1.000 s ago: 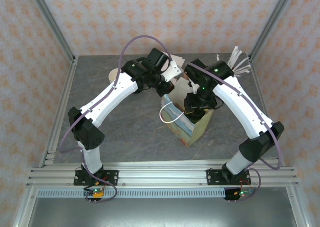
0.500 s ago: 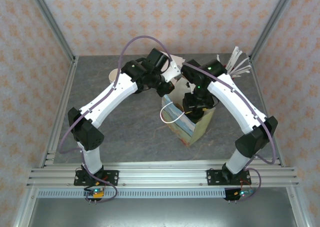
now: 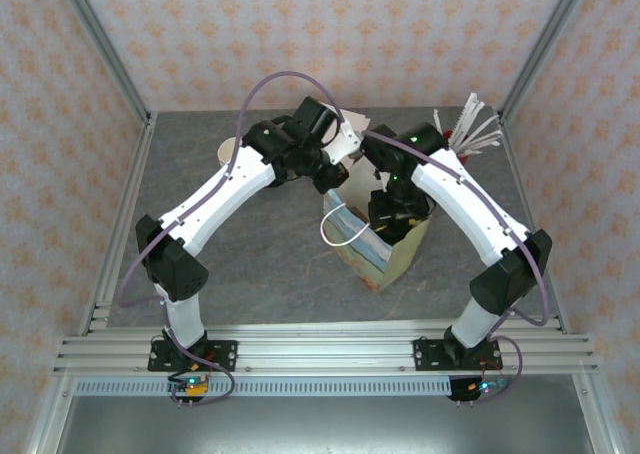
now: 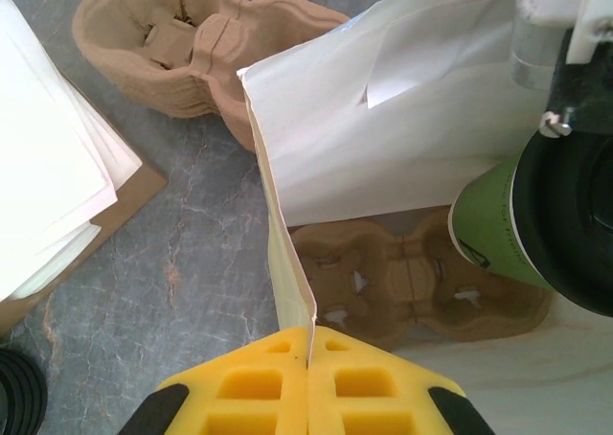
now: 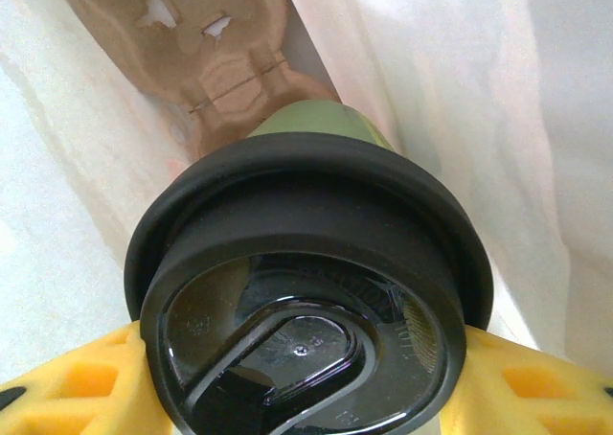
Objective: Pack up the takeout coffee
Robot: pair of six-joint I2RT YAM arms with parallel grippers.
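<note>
Takeout coffee (image 5: 306,291): green paper cup w/ black lid, upright, inside the open mouth of the paper bag (image 3: 388,259). Left wrist cam shows its green side (image 4: 493,229) over one end of the pulp cup carrier (image 4: 402,286) that lies flat on the bag bottom. Can't tell if the cup base touches the carrier.

Right fingers (image 5: 67,382): yellow, one each side of the cup just under the lid rim, clamped on the cup. Sip-hole lid faces the wrist cam, carrier (image 5: 206,33) visible beyond it, white bag walls both sides.

Right arm (image 3: 470,209): elbow out to the right, forearm angled in toward centre, wrist pitched down into the bag opening.

Left fingers (image 4: 249,392): closed together, pinching the bag's top rim at a corner fold; the paper edge runs straight into the seam between them. Holds that side of the mouth open.

Left arm (image 3: 230,189): reaches fwd and right in an arc, wrist just behind the bag's far-left rim, close to the right wrist.

Bag stands on the grey counter (image 3: 260,264) roughly centre, white loop handle (image 3: 335,232) hanging off its left side.

Outside the bag, left wrist cam: stack of spare pulp carriers (image 4: 182,42) beside the bag wall, white napkin stack (image 4: 38,167) on a brown board, black lids (image 4: 14,397) at the frame edge. Straws/stirrers (image 3: 475,129) at far right of counter.
</note>
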